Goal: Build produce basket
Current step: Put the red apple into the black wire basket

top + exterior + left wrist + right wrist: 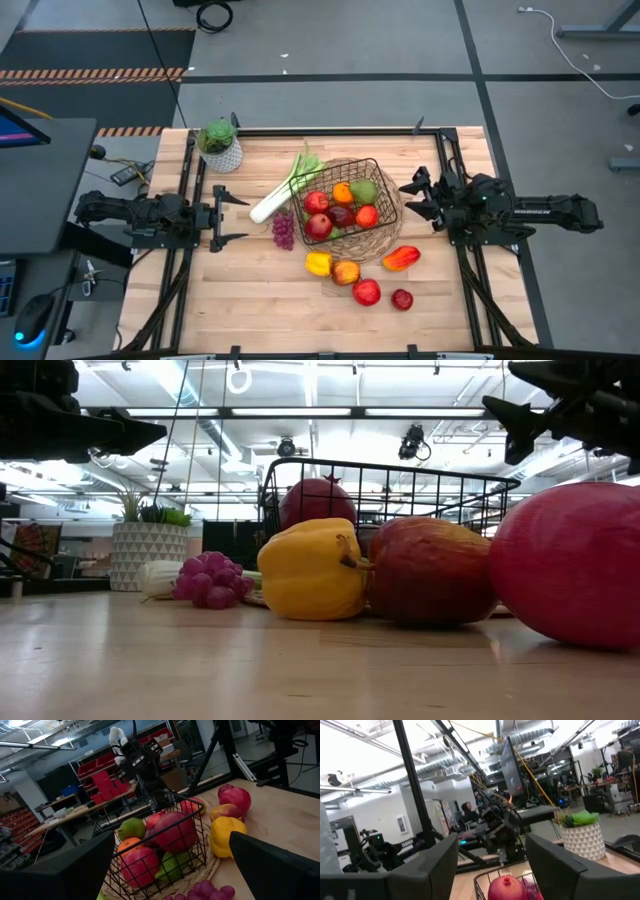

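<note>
The dark wire basket (pixel 385 228) sits mid-table on its round wicker base and holds several fruits: red apples (pixel 318 226), an orange (pixel 343 192) and a green pear (pixel 364 191). The leek (pixel 283 191) lies by the basket's left side, its green end at the rim. Purple grapes (pixel 284 230) lie just near of the leek. A yellow pepper (pixel 318 263), a red-yellow apple (pixel 346 271), a red pepper (pixel 400 257) and two red fruits (pixel 366 291) rest on the table near of the basket. My left gripper (pixel 243 218) is open, left of the leek and grapes. My right gripper (pixel 408 199) is open, just right of the basket.
A leafy plant in a white patterned pot (pixel 221 146) stands at the far left of the table. Black frame rails (pixel 190 190) run along the left, right and far edges. Bare wood (pixel 230 300) shows on the near left.
</note>
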You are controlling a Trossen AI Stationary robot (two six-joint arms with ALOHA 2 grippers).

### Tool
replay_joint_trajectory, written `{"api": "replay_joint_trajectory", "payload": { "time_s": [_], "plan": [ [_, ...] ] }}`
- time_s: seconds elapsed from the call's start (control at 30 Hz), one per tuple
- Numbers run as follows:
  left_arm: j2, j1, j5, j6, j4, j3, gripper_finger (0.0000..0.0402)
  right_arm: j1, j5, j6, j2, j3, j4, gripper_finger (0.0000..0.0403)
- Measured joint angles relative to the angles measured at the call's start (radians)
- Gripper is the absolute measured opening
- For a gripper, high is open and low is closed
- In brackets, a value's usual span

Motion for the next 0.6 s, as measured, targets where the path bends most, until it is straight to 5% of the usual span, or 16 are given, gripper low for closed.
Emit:
{"api": "replay_joint_trajectory", "payload": {
  "time_s": [0.4, 0.6],
  "plan": [
    [0.000, 0.000, 0.000, 0.000, 0.000, 0.000, 0.0400, 0.049, -0.067, -0.040, 0.078, 0.132, -0.137, 0.0315],
    [0.000, 0.000, 0.000, 0.000, 0.000, 0.000, 0.0400, 0.196, 0.031, -0.129, 0.186, 0.201, -0.206, 0.0321]
  ]
}}
